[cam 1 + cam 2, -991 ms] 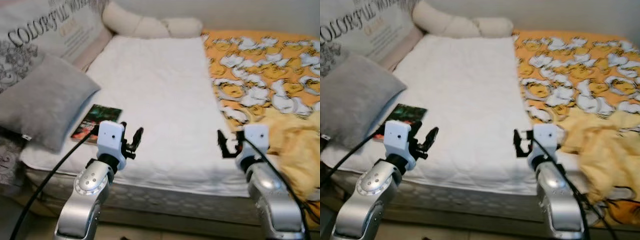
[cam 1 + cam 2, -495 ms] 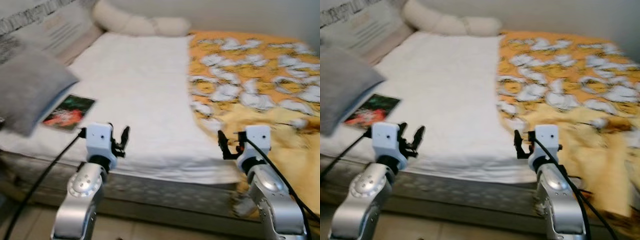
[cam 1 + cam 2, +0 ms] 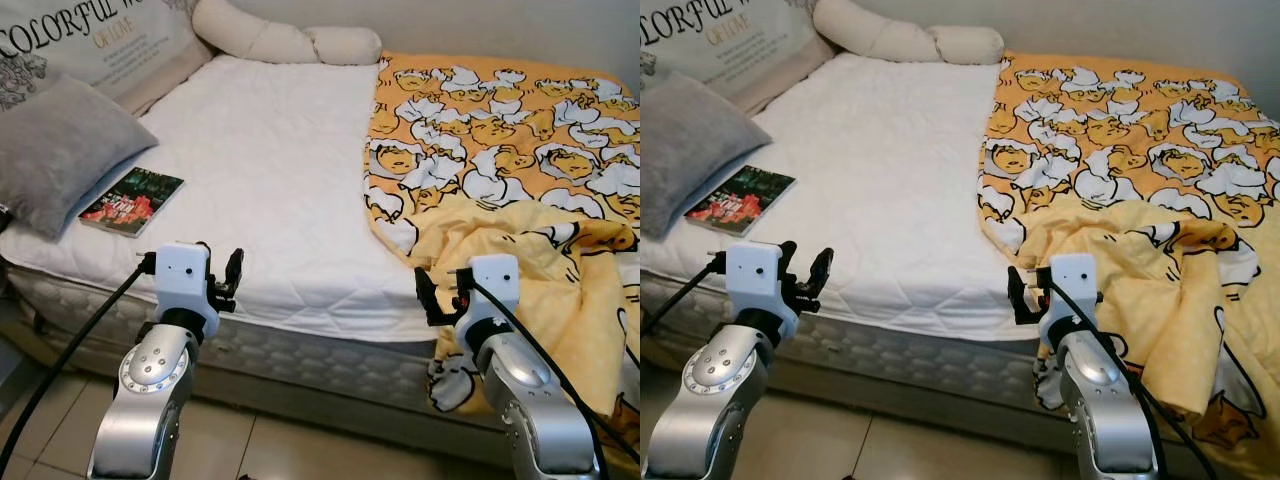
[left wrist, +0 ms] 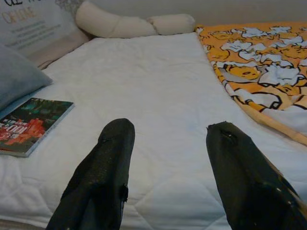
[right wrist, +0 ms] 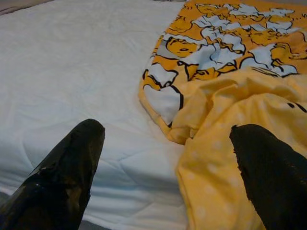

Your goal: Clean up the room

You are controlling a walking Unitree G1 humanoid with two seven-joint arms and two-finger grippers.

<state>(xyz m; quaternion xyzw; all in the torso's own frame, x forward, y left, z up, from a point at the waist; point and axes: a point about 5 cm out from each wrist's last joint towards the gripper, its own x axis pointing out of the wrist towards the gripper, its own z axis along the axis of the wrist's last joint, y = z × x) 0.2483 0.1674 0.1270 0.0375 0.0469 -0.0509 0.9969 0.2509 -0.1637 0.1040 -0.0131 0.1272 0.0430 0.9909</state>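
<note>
**Both my claws raised before a bed, fingers spread, holding nothing**

I stand at the side of a bed with a white quilted mattress cover. At far left, a grey pillow leans against a larger cushion printed with lettering. Just beside the grey pillow, a book with a dark green and red cover lies flat near the mattress edge, one corner close under the pillow.

My left claw is raised in front of the mattress edge, near the book but apart from it. Its two black fingers are spread wide, with bare sheet between them.

A long cream bolster lies across the far end.

The right half carries an orange blanket patterned with white cartoon figures. Its near part is bunched into yellow folds and spills over the edge toward the floor.

My right claw hovers at that edge, just where sheet meets crumpled blanket. Its fingers are also spread, gripping nothing.

Pale tiles lie below.
</note>
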